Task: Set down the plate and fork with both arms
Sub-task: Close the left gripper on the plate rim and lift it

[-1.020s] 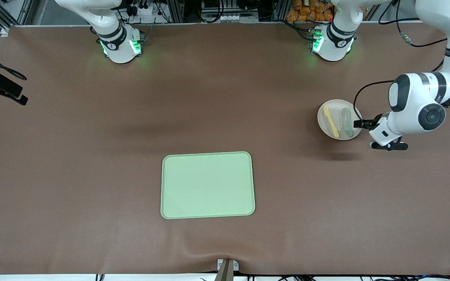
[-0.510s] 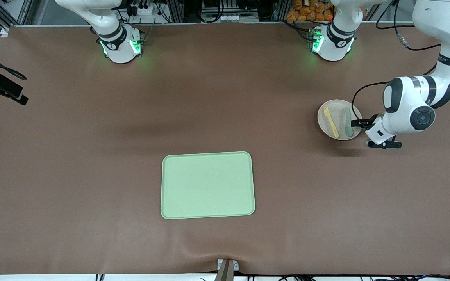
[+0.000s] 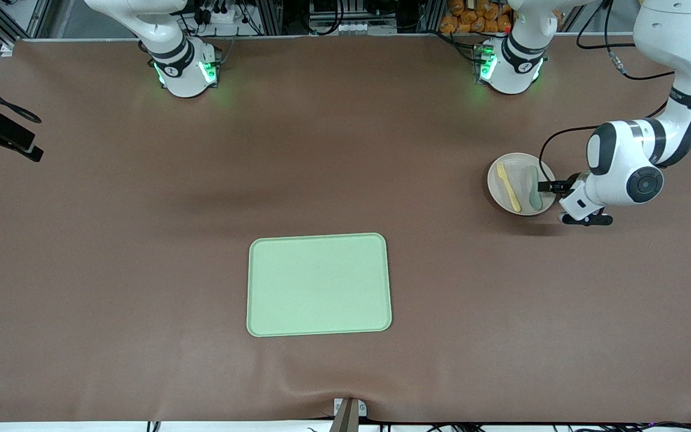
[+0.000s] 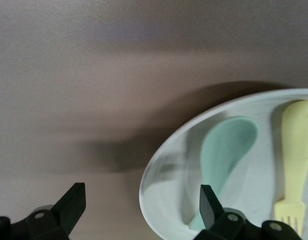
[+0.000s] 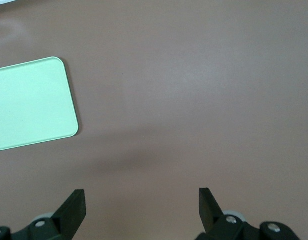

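The small off-white plate lies toward the left arm's end of the table. On it lie the pale-yellow fork and a grey-green spoon. My left gripper is open at the plate's edge, on the side toward the left arm's end. In the left wrist view the left gripper straddles the plate rim, one finger by the spoon and the other over bare table, with the fork beside the spoon. My right gripper hangs open and empty high over the table.
A rectangular light-green tray lies mid-table, nearer the front camera than the plate; its corner shows in the right wrist view. My black right gripper hangs at the right arm's end of the table.
The left arm's wrist has drawn a little closer to the plate and sunk lower. Plate, fork and spoon have not moved. Both grippers stay open.
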Robot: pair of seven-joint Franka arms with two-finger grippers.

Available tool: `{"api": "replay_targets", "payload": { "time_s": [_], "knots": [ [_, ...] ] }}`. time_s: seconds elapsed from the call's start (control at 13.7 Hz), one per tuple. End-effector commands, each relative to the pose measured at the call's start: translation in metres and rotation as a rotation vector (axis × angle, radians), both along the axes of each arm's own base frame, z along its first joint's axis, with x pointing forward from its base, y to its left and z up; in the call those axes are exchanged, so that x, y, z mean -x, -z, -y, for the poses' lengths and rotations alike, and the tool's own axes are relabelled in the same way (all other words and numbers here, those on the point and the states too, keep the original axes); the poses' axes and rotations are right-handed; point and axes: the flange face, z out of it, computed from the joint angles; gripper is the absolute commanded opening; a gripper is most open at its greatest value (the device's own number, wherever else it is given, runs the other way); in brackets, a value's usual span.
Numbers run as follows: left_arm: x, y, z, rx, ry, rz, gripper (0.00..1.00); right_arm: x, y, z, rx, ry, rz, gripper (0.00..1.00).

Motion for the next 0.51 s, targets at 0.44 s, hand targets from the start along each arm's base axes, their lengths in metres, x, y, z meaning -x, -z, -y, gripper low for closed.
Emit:
{"api": "replay_targets", "payload": {
  "time_s": [0.44],
  "knots": [
    [0.005,0.0195,-0.0099,-0.019,0.048,-0.008,1.0,0.0043,-0.0043,0.005,-0.02,0.008,0.006,1.0]
  ]
}}
